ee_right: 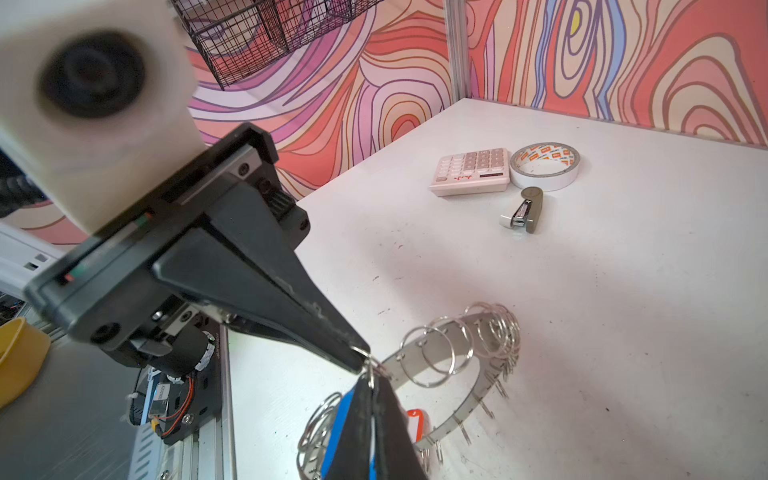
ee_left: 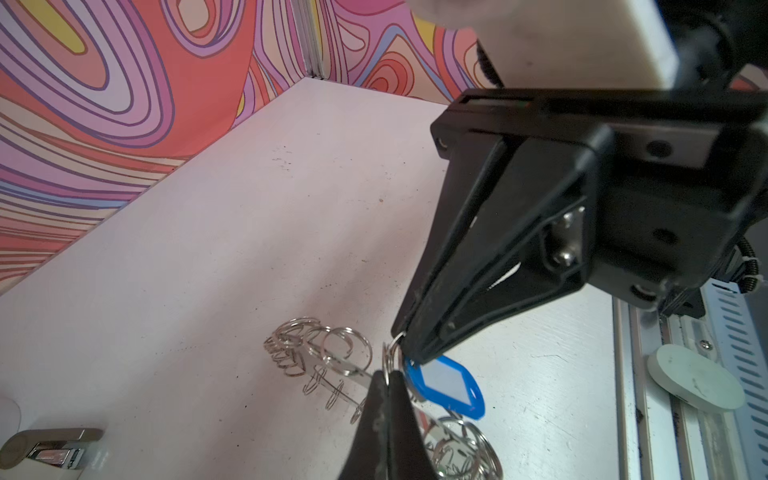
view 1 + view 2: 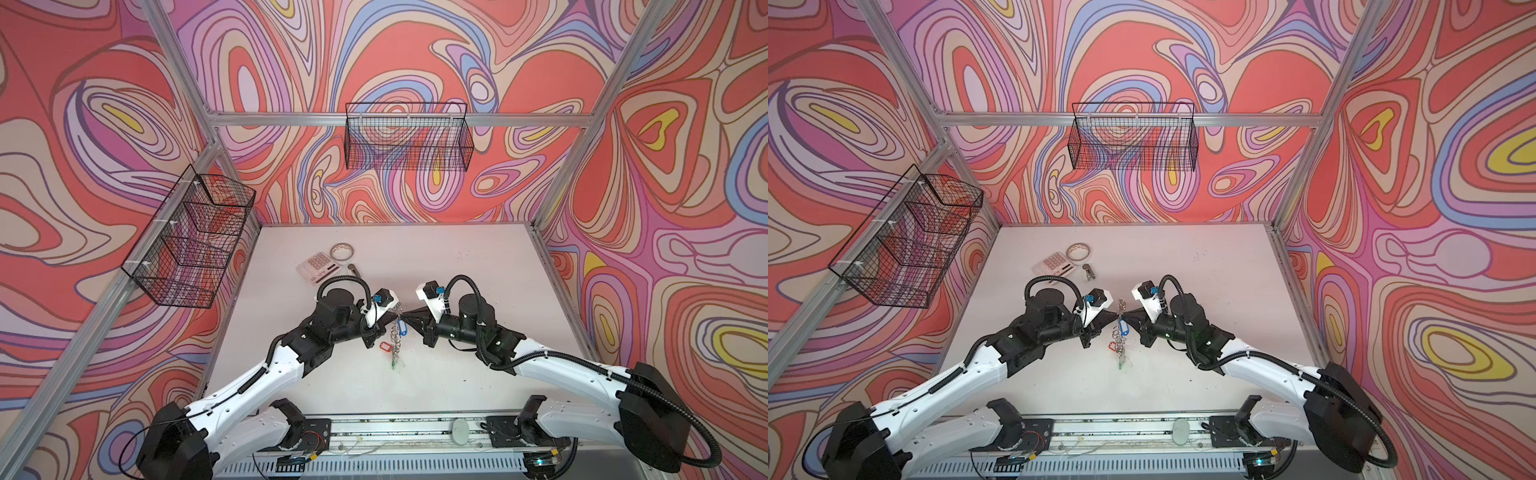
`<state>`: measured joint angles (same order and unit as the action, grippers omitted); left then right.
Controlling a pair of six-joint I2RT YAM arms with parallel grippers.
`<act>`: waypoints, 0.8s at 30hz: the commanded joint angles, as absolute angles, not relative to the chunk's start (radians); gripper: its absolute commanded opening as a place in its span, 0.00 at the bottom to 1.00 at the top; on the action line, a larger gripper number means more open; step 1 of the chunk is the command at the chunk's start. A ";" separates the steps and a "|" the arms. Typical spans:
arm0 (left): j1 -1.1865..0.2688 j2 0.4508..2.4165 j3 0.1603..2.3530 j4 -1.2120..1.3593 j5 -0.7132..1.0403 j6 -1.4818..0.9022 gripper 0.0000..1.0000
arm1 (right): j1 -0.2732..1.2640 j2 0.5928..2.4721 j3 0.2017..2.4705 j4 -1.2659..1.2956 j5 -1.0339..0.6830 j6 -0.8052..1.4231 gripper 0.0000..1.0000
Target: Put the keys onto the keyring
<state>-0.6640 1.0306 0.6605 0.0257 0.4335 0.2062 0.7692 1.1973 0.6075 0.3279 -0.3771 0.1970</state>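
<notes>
Left claw (image 3: 390, 319) and right claw (image 3: 409, 322) both pinch the keyring (image 3: 394, 338) — up on edge, long axis running near-to-far.

Blue tag (image 1: 337, 432) half hidden behind the black fingers (image 1: 360, 440)

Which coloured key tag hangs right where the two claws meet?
The blue tag, hanging where the left claw and the right claw meet. The red-orange tag and the green tag lie farther along the keyring.
</notes>
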 commanded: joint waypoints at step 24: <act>-0.667 0.926 0.625 0.284 0.393 0.067 0.00 | 0.770 1.232 0.552 0.377 -0.384 0.264 0.00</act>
